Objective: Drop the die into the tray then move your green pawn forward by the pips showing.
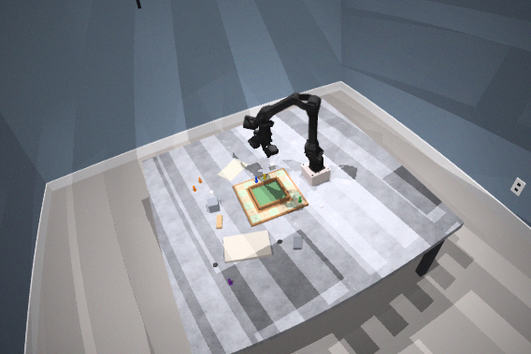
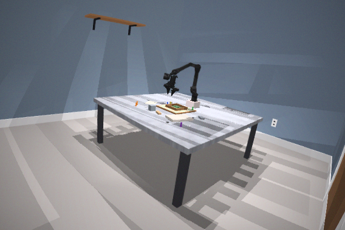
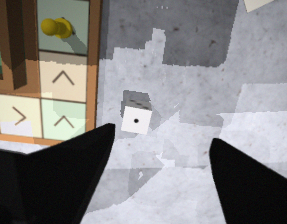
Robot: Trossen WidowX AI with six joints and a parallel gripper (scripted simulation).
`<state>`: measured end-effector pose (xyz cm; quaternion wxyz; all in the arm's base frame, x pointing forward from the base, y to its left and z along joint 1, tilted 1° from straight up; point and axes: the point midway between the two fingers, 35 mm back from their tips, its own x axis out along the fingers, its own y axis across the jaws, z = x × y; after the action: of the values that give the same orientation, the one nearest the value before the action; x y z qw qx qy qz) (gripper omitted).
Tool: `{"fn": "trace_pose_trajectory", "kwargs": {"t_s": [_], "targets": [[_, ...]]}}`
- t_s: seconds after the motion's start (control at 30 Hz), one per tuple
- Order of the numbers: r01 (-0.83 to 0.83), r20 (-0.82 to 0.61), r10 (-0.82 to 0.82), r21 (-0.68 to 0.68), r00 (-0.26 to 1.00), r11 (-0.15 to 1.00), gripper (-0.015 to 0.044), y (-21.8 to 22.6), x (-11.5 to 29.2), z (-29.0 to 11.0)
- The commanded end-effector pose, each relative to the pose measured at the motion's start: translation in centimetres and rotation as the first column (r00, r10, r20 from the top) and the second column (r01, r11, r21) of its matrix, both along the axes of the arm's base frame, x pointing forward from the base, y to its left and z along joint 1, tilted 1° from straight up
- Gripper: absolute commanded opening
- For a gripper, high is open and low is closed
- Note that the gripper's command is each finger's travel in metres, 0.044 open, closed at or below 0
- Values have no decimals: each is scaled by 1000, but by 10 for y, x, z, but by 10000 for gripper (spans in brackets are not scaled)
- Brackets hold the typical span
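Note:
The white die lies on the table just outside the board, one pip on top. My gripper is open and empty, pointing down above the table near the die. In the wrist view the die is nearer the left finger and beyond the fingertips. The green pawn stands on the board's side near the arm base. The wooden tray with a green floor sits mid-board.
A yellow pawn and a blue pawn stand on the board's far side. A cream sheet, two orange pawns, a grey box, a wooden block, a cream slab and a purple pawn lie around.

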<state>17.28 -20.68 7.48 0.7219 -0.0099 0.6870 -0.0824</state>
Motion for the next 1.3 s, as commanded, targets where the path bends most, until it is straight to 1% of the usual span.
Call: {"fn": "trace_pose_trajectory", "kwargs": {"t_s": [0.0,0.2,0.3,0.43,0.53,0.7,1.27], "targets": [[88,-16,-87,107,996,990,275,13,-18,-24],[88,-16,-87,107,996,990,275,13,-18,-24],[88,-16,-87,107,996,990,275,13,-18,-39],[88,-16,-87,107,996,990,275,12,-18,-42],[88,-16,-87,107,996,990,275,11,-19,-55],[88,-16,-87,107,996,990,275,11,-19,-57],[88,-16,-87,107,996,990,275,10,-18,-84]]}}
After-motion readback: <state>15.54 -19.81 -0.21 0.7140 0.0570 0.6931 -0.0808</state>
